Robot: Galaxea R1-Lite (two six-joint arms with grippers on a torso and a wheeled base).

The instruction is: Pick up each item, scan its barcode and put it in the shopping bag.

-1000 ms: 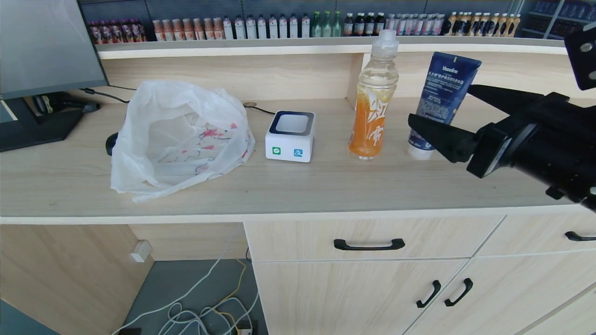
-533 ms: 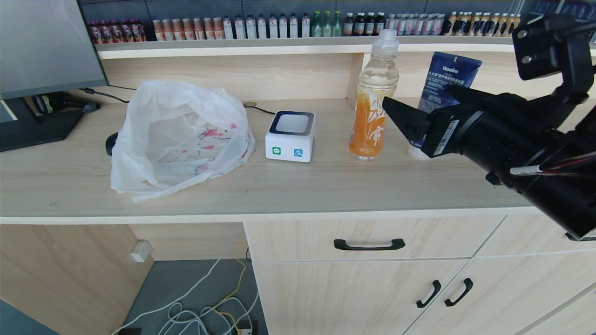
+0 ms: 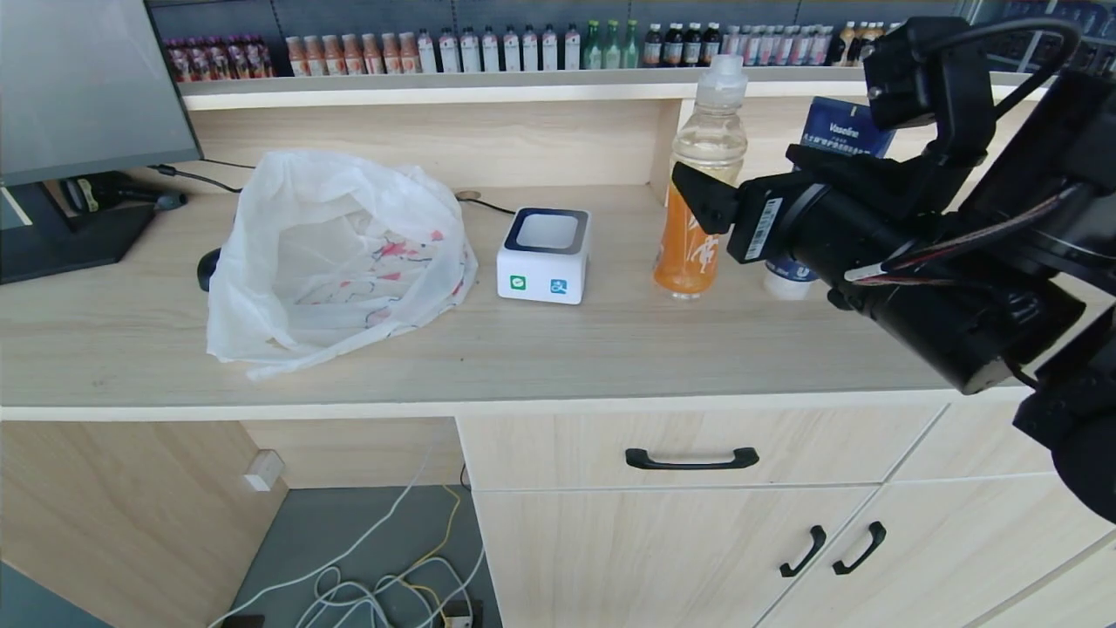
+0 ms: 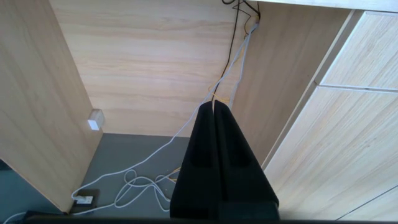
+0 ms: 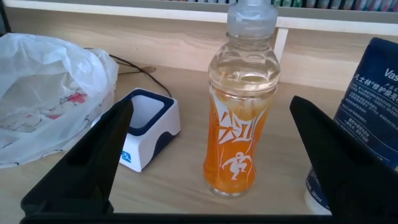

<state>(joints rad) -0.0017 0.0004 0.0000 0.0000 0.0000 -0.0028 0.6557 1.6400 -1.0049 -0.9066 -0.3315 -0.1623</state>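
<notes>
Right end effector [image 3: 737, 166], jaws spread, has advanced toward the orange bottle [image 3: 690, 253].

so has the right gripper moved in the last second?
Yes. The right gripper, open, has swung to the robot's left, from by the blue tube to level with the orange bottle.

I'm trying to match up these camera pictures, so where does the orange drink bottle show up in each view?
Head view: the orange drink bottle stands on the counter, right of the white scanner, with the right gripper at it.
Left wrist view: faces the space under the counter, toward floor cables.
Right wrist view: the bottle is central, between the open fingers.
Shared landmark: the scanner, beside the bottle in the head and right wrist views.
</notes>
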